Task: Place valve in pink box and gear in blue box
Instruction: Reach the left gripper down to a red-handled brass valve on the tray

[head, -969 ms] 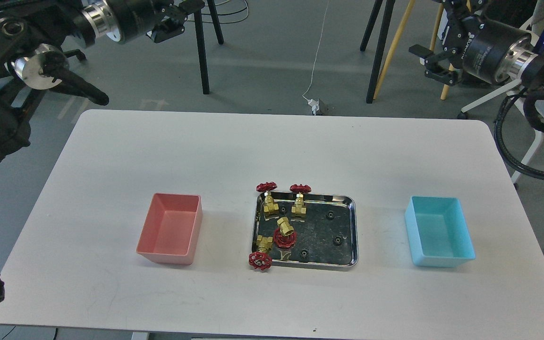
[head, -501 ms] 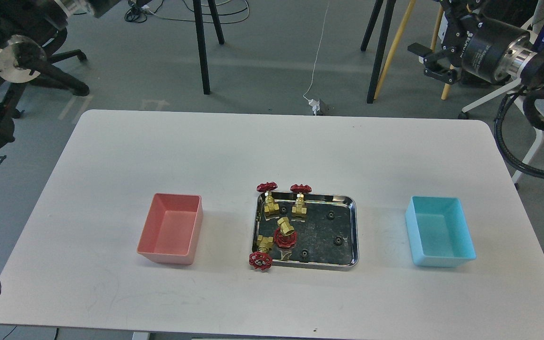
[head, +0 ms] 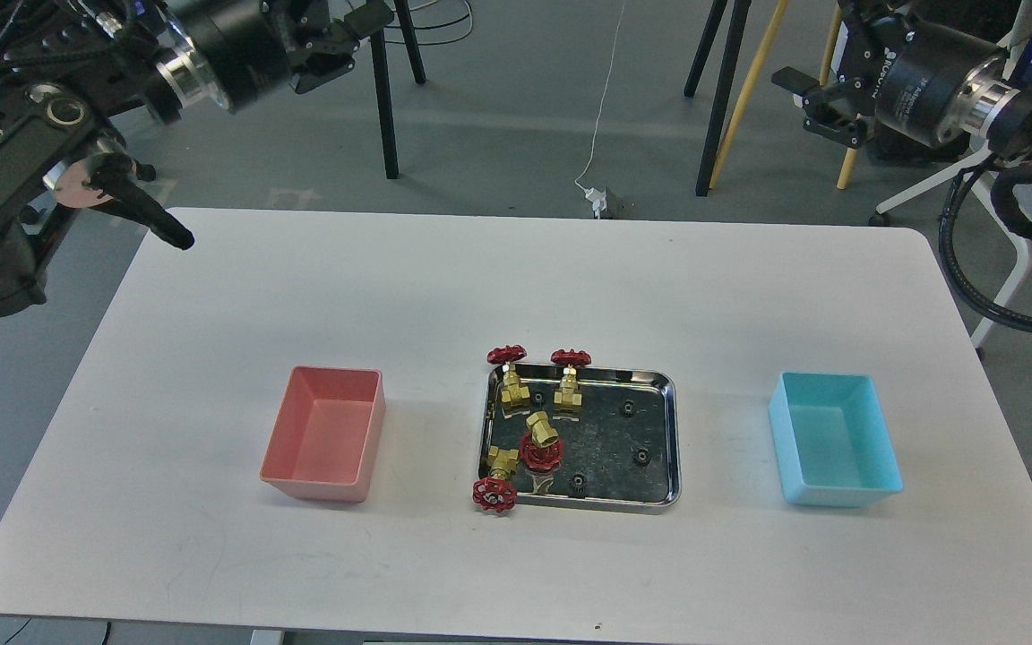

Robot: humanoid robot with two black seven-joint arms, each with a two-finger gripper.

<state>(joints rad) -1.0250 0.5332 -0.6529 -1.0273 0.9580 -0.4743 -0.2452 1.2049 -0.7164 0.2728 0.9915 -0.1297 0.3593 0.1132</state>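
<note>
Several brass valves with red handwheels lie in the left half of a shiny steel tray (head: 670, 448) at the table's middle; one valve (head: 541, 441) lies in its centre-left and another valve (head: 494, 482) hangs over the front left rim. Several tiny black gears lie in the tray, one gear (head: 638, 457) at the right. The pink box (head: 326, 434) stands empty to the left, the blue box (head: 835, 439) empty to the right. My left gripper (head: 341, 40) is high at the upper left, beyond the table. My right gripper (head: 816, 98) is high at the upper right. Both are dark and the right one's fingers are open.
The white table (head: 516, 269) has a bare far half and a bare front strip. Beyond the far edge are black tripod legs (head: 383, 98), a yellow pole (head: 749, 81), a white cable and a plug on the grey floor. A black hose (head: 973, 269) hangs at the right.
</note>
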